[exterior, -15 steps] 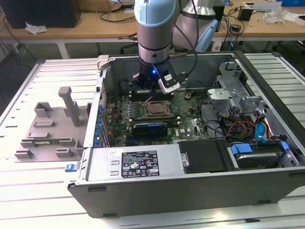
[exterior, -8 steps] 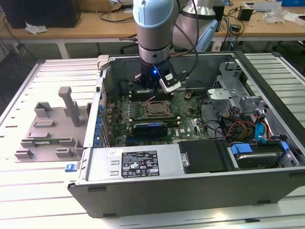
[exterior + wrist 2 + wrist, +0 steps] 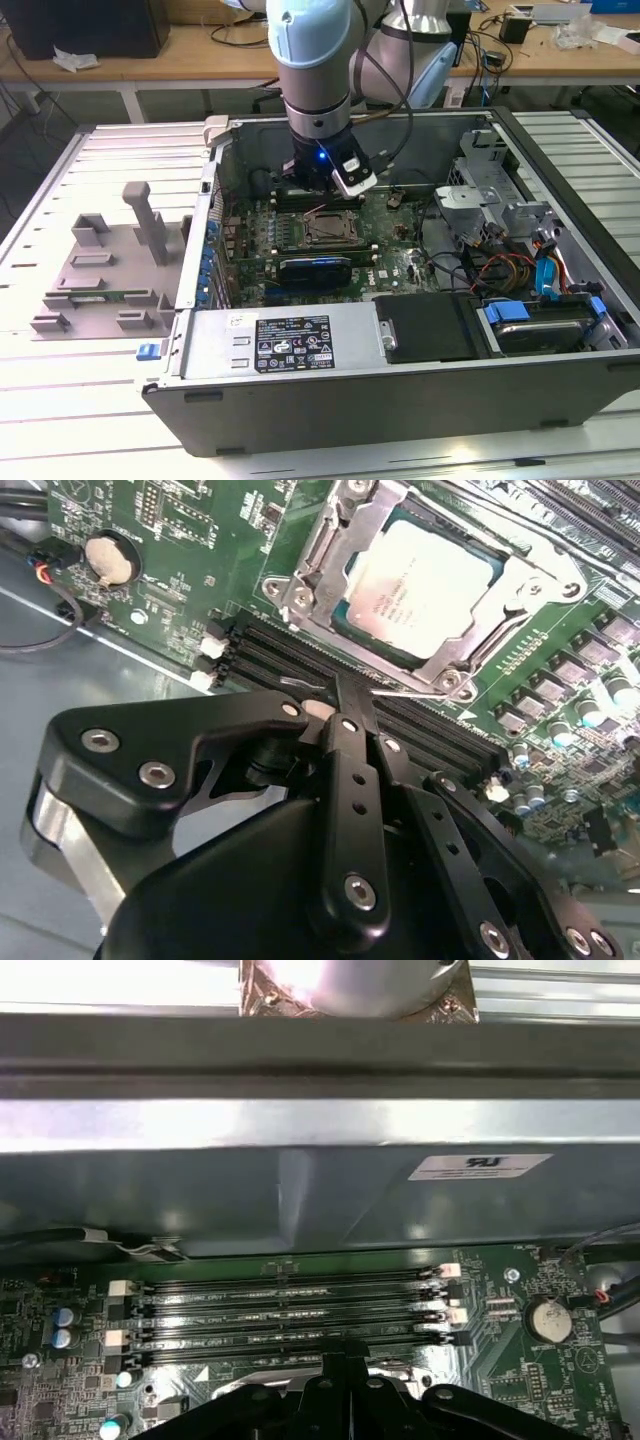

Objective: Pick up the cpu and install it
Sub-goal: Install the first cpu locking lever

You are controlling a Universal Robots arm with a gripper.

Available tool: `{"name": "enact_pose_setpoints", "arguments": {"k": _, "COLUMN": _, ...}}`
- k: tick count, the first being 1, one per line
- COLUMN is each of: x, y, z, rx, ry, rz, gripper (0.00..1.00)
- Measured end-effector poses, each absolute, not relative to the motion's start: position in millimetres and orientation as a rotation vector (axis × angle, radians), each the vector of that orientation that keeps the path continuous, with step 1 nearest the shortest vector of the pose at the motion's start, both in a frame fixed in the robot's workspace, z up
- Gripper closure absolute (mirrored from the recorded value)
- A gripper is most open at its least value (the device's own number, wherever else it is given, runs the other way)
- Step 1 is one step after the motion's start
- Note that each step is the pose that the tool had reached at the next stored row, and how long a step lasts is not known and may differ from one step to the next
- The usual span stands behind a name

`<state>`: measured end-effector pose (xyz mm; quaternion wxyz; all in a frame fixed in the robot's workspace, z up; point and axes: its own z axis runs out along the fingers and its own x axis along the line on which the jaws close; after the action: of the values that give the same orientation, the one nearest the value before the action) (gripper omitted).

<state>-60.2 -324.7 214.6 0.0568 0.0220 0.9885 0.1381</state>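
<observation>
The cpu is a silvery square chip lying flat inside the metal-framed socket of the green motherboard. In the second wrist view my gripper is beside the socket, over the black memory slots, with its black fingers pressed together and nothing between them. Its tips show the same way at the slots in the first wrist view. In the exterior view the arm reaches into the open computer case, with the gripper just behind the socket.
Cables and a drive cage crowd the exterior view's right side of the case. A power supply runs along the front wall. A grey fixture tray lies outside the case on the exterior view's left. The case wall rises close behind the slots.
</observation>
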Motion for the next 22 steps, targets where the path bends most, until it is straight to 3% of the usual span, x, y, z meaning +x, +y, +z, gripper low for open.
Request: {"name": "enact_pose_setpoints", "arguments": {"k": 22, "x": -70.5, "y": -321.3, "z": 202.0, "rx": 0.100, "ry": 2.938, "rz": 0.415, "gripper": 0.89}}
